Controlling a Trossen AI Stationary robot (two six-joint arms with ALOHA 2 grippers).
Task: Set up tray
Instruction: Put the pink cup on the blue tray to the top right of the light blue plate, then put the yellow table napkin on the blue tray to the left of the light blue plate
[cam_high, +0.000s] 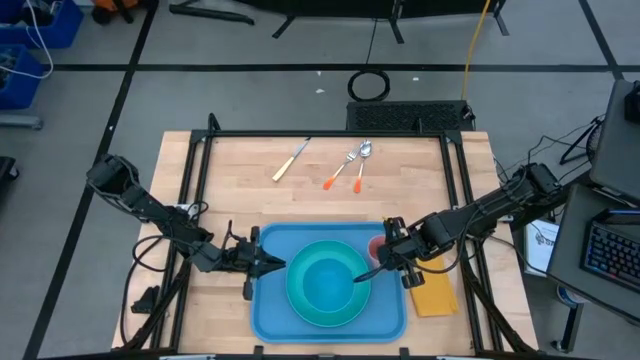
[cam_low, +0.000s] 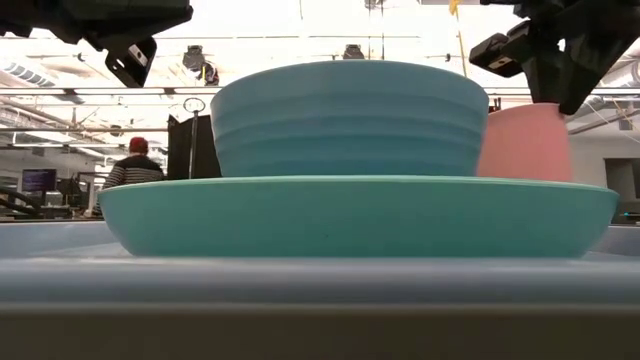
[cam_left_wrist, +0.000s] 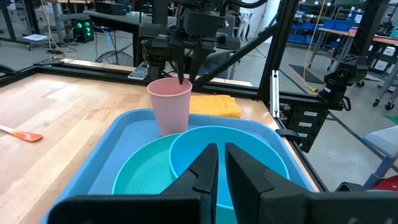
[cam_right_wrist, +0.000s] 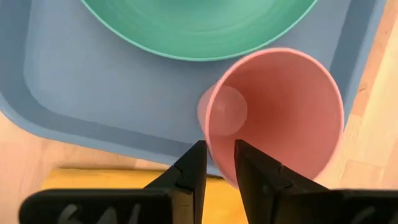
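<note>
- The right tool (cam_right_wrist: 217, 163) pinches the rim of the pink cup (cam_right_wrist: 280, 106), which stands upright in the tray (cam_high: 270, 310).
- The left tool (cam_left_wrist: 221, 168) hovers clenched and empty over the tray's left edge.
- The blue tray sits at the desk's (cam_high: 250, 190) front with the plate (cam_high: 305, 305) and bowl (cam_high: 330, 275).
- Only the low view shows a person (cam_low: 132, 165) behind.

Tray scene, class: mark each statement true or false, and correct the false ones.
1. The pink cup stands upright on the blue tray. True.
2. The bowl sits on the bare table. False: it sits in the turquoise plate.
3. The right claw pinches the cup's rim. True.
4. The yellow napkin lies inside the tray. False: it lies on the table beside it.
5. The fork and spoon lie on the plate. False: they lie on the table beyond the tray.
</note>
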